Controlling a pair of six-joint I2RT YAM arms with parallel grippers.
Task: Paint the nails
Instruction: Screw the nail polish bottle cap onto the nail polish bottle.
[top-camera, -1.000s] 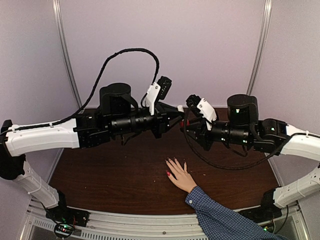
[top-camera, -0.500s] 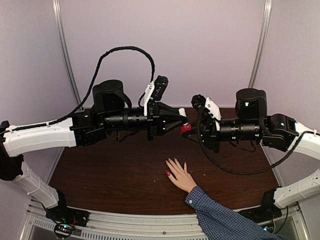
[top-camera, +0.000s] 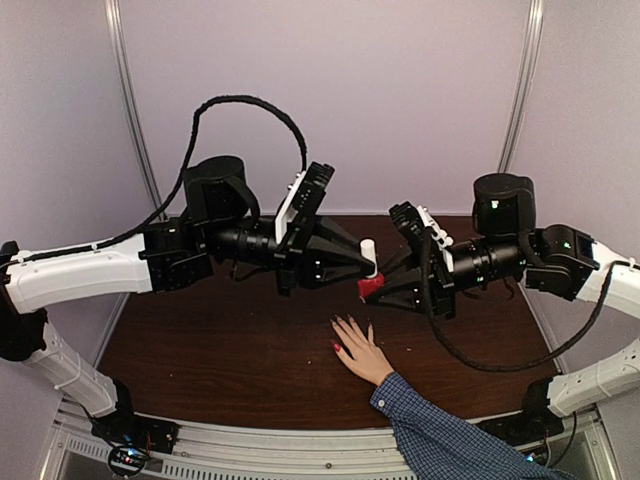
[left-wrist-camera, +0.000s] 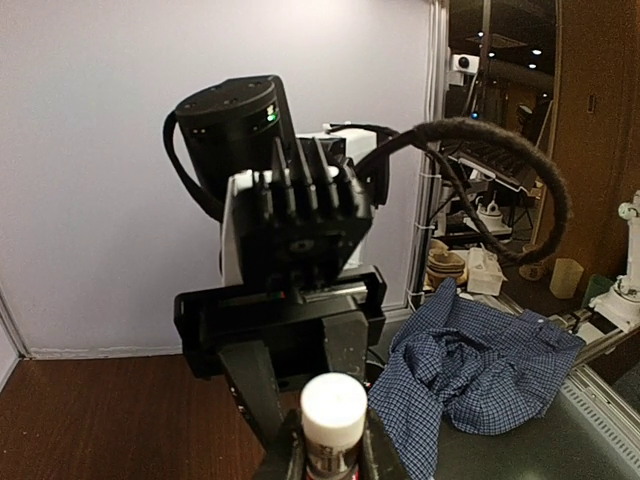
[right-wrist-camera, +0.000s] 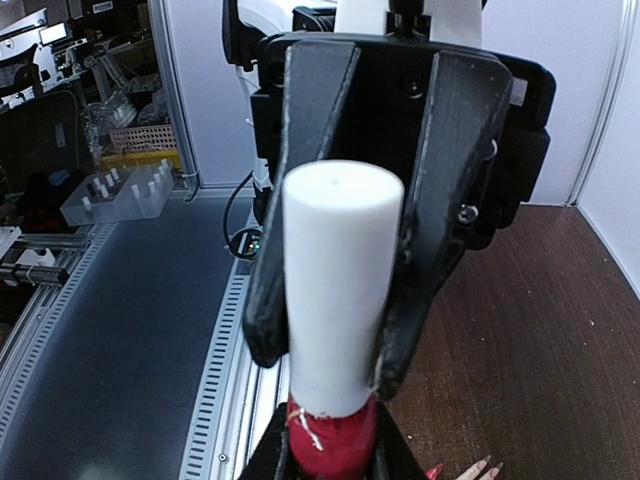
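Note:
A light-skinned hand (top-camera: 360, 352) in a blue checked sleeve lies flat on the brown table. Its nails are long and pointed; the thumb nail (top-camera: 337, 348) is glossy red. Above and just behind the fingers hangs a small red polish bottle (top-camera: 372, 288) with a white cap (top-camera: 368, 252). My left gripper (top-camera: 366, 258) is shut on the cap (left-wrist-camera: 333, 408). My right gripper (top-camera: 378, 291) is shut on the red bottle body (right-wrist-camera: 335, 442). In the right wrist view, the left fingers (right-wrist-camera: 285, 200) clamp the cap (right-wrist-camera: 340, 290), and fingertips with one red nail (right-wrist-camera: 435, 470) show at the bottom edge.
The two arms meet nose to nose over the table's middle (top-camera: 230, 350). A black cable (top-camera: 240, 105) loops above the left arm and another (top-camera: 500, 345) sags under the right. The sleeve (top-camera: 450, 440) crosses the near edge rail (top-camera: 280, 440). Grey walls close the back.
Both grippers have turned and carried the bottle nearer the hand. The left wrist has rolled. The hand has not moved.

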